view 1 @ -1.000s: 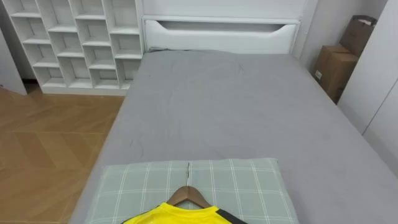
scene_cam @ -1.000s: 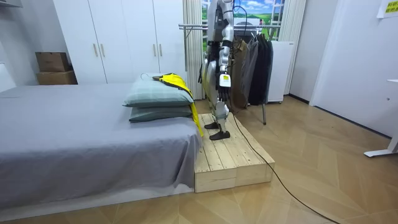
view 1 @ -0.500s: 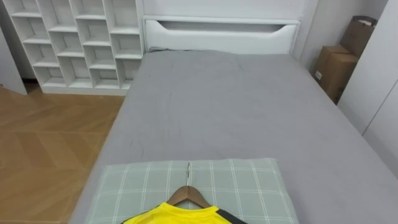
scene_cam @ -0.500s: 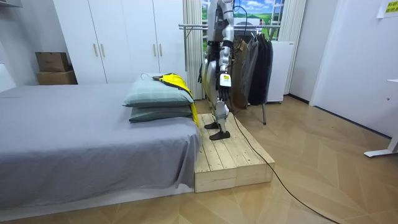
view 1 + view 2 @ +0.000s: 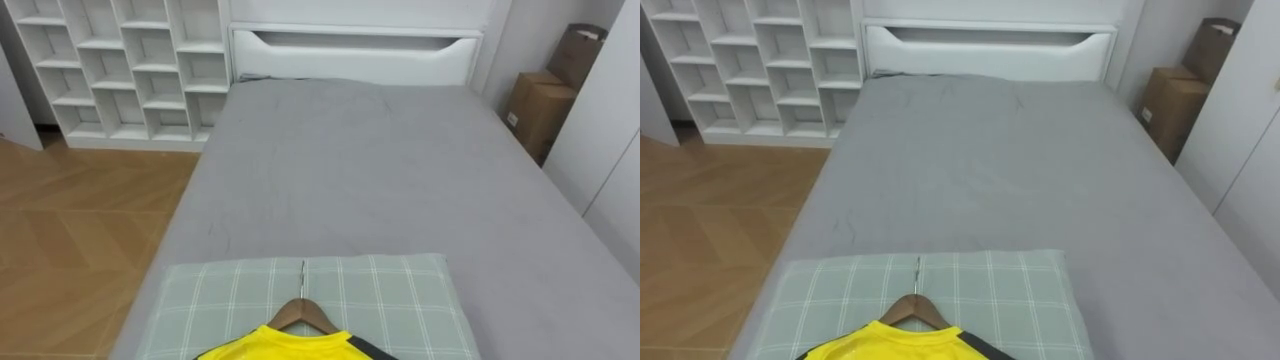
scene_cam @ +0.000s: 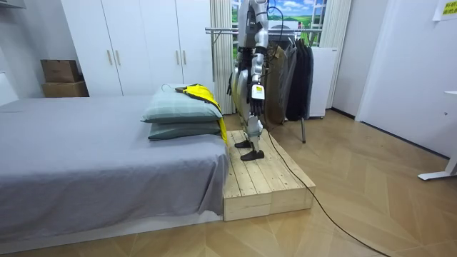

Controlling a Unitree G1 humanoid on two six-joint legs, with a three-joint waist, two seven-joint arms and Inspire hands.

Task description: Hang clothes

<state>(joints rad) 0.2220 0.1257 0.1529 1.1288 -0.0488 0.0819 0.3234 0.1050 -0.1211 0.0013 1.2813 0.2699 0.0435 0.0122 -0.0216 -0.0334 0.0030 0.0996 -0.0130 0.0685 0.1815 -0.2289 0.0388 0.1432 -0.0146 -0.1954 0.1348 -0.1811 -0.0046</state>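
A yellow shirt [image 5: 281,346] on a wooden hanger [image 5: 303,313] lies on the green checked pillow [image 5: 385,290] at the near end of the grey bed [image 5: 370,170], the hanger's hook pointing down the bed. In the room view the robot stands upright on a wooden platform [image 6: 268,178] just beside the pillows, with a clothes rack [image 6: 221,30] of dark garments [image 6: 296,71] behind it. Its left hand [image 6: 256,93] hangs by its hip, apart from the shirt. How far the hand is open cannot be told. White shelves [image 5: 130,70] and cardboard boxes [image 5: 540,105] flank the bed's far end.
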